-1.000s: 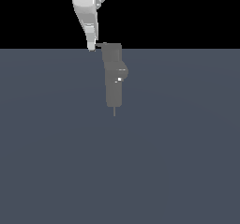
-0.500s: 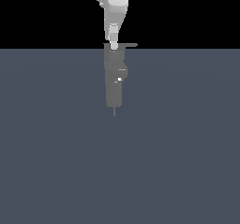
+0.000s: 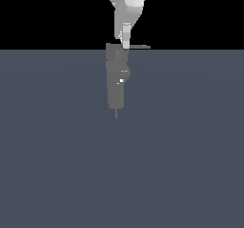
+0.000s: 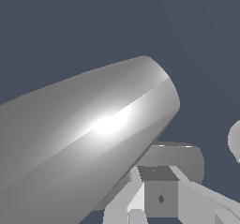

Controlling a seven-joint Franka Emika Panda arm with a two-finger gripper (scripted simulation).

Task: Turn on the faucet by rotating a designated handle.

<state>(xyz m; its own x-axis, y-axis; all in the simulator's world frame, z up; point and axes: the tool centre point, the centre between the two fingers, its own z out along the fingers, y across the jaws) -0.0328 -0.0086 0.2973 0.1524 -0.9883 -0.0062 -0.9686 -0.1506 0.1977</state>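
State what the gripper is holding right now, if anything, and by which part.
It cannot be told. The gripper sits at the top of the faucet, where the handle leaves its block, but neither view shows the fingers closed on anything.

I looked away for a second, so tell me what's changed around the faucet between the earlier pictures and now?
The white arm has swept toward the exterior view's right, from left of the faucet to right over its boxy top, and its fingers now reach down at the base of the handle. The handle shows further out to the right than before. Whether anything is gripped cannot be told. The faucet column stayed where it was.
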